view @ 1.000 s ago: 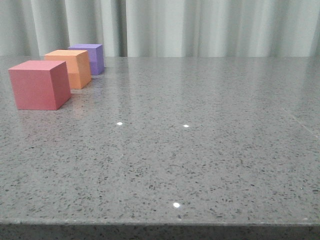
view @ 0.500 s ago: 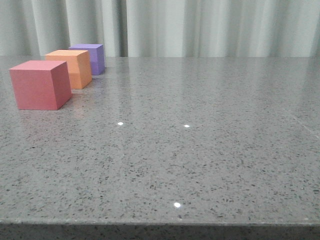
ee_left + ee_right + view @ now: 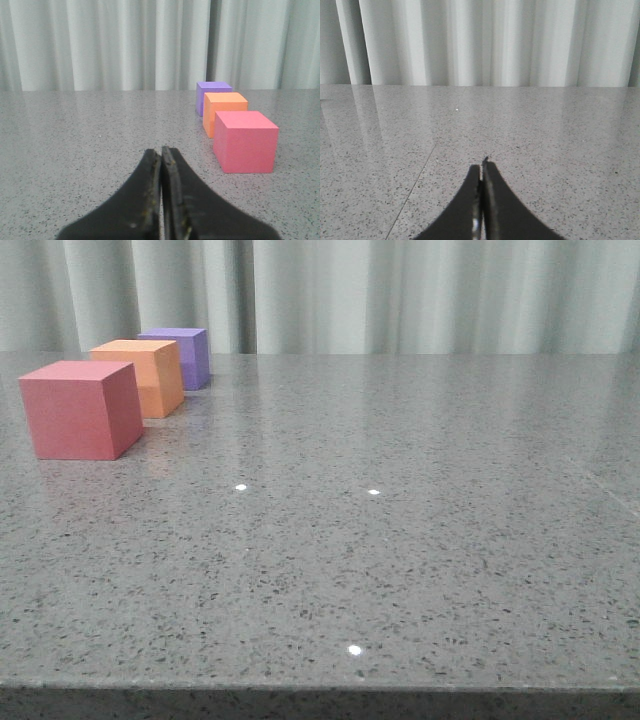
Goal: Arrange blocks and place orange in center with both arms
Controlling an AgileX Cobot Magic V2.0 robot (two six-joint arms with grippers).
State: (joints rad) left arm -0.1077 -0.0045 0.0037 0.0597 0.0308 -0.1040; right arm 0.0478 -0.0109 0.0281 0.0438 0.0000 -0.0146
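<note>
Three cubes stand in a row on the grey table at the far left of the front view. The pinkish-red cube (image 3: 80, 408) is nearest, the orange cube (image 3: 144, 375) in the middle, the purple cube (image 3: 184, 355) farthest. The left wrist view shows the same row: pinkish-red (image 3: 245, 141), orange (image 3: 224, 110), purple (image 3: 212, 94). My left gripper (image 3: 161, 150) is shut and empty, low over the table, short of the pinkish-red cube and beside it. My right gripper (image 3: 482, 164) is shut and empty over bare table, no cube in its view. Neither gripper shows in the front view.
The grey speckled table (image 3: 400, 540) runs to a pale curtain (image 3: 400, 290) at the back. Its front edge runs along the bottom of the front view. A thin seam line (image 3: 415, 185) crosses the surface near my right gripper.
</note>
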